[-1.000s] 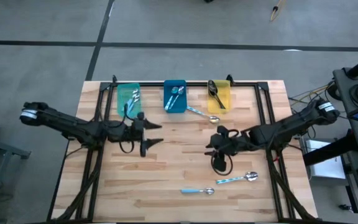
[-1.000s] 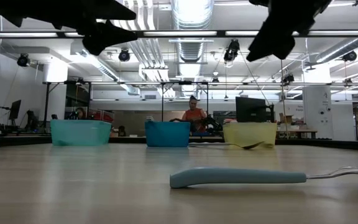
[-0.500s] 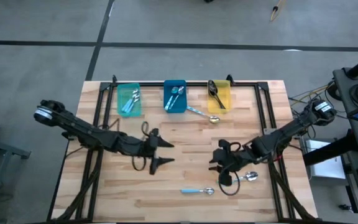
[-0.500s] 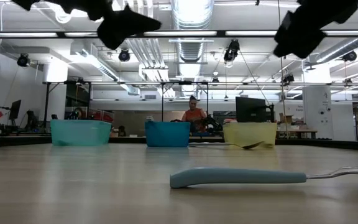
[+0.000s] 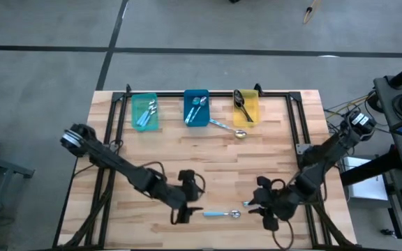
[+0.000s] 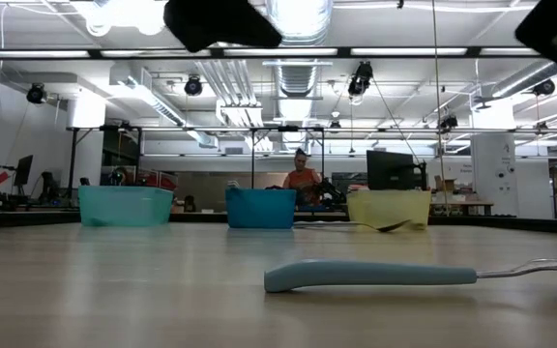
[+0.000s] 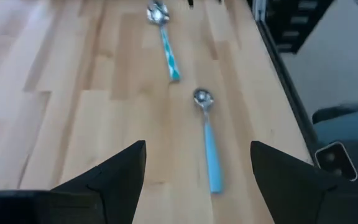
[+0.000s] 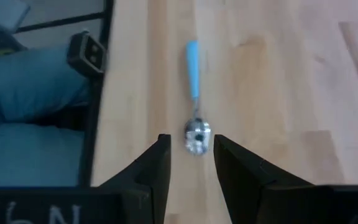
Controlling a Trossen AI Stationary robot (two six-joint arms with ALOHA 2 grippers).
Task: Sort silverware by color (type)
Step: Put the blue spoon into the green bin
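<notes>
Sorting looks mostly done, I judge. The teal plastic bin (image 5: 144,111) holds light-blue-handled spoons, the blue plastic bin (image 5: 196,108) holds more of them, and the yellow plastic bin (image 5: 246,106) holds dark spoons.

Left on the pale wooden worktop (image 5: 208,160): one silver-bowled, blue-handled spoon (image 5: 228,129) lying just outside the blue and yellow bins, well away from both sets of jaws, and two more spoons at the near edge.

The left gripper (image 5: 184,208) has its jaws spread wide above the worktop; ahead of them lies the nearer blue-handled spoon (image 7: 207,137), with the second striped-handled spoon (image 7: 165,38) beyond it.

The right gripper (image 8: 191,155) has its jaws narrow, about a quarter apart, holding nothing I can see; a spoon bowl (image 8: 197,134) sits just ahead of the gap between them.

I count three spoons still to bin.
</notes>
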